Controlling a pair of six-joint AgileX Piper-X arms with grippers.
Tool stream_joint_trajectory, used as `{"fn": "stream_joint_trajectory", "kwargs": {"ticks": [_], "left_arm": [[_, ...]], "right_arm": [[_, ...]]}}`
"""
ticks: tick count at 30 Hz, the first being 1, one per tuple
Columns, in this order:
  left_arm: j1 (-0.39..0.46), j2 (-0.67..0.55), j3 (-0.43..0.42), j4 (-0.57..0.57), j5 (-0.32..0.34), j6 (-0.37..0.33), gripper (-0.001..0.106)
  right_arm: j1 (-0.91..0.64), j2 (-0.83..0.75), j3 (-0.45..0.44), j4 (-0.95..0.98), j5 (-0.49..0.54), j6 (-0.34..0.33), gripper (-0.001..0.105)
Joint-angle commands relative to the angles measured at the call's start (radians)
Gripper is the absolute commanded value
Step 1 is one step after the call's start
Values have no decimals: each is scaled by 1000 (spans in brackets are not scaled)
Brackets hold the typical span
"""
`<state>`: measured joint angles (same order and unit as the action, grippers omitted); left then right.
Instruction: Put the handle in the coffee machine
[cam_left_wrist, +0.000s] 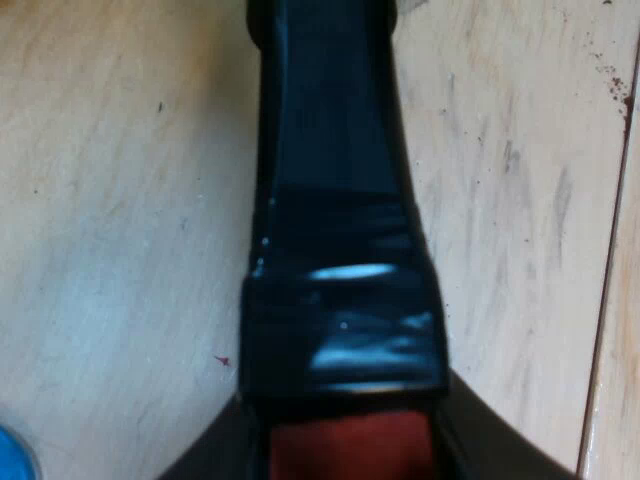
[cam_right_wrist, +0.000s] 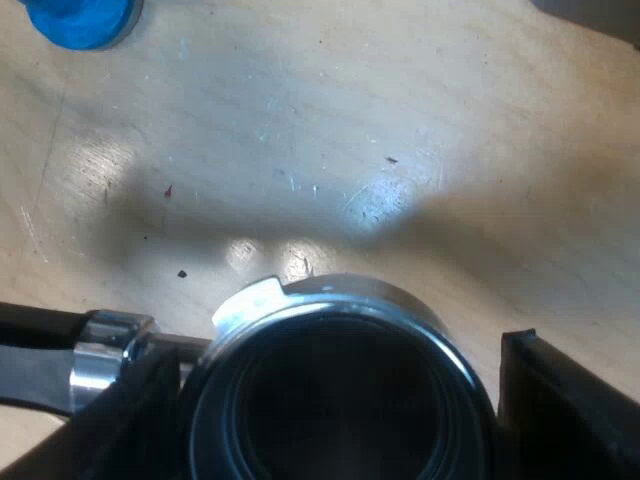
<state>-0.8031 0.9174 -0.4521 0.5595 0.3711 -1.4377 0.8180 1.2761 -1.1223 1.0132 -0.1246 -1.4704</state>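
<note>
Pale wooden counter (cam_left_wrist: 120, 200) lies beneath both hands. Left hand (cam_left_wrist: 345, 447) clamps the red end of the black-handled metal holder (cam_left_wrist: 335, 200); right hand (cam_right_wrist: 340, 430) is at its round basket (cam_right_wrist: 330, 297), grip impossible to tell. Blue tamper (cam_right_wrist: 82, 20) sits on the counter nearby.

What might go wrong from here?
Both the left gripper and the right gripper are at the holder; pulling in different directions might twist it loose. How firmly either grips is unclear, so it may drop on the table. The blue tamper nearby might get knocked.
</note>
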Motion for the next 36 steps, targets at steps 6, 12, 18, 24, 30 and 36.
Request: {"fn": "stream_joint_trajectory", "kwargs": {"ticks": [6,12,18,24,30,36], "left_arm": [[-5,2,-11,-3,32,4,0],[-5,2,-26,-3,79,-1,0],[-5,2,-46,-2,79,-25,0],[-5,-5,-57,-2,79,-25,0],[-5,-46,-57,-2,79,-23,0],[-5,-70,-57,-2,79,-23,0]], "right_arm": [[0,-16,-7,-5,-37,-37,0],[0,-16,-7,2,-37,22,0],[0,-16,-7,24,-37,24,29],[0,-16,-7,24,-35,24,65],[0,-16,-7,21,-7,24,65],[0,-16,-7,0,23,21,65]]}}
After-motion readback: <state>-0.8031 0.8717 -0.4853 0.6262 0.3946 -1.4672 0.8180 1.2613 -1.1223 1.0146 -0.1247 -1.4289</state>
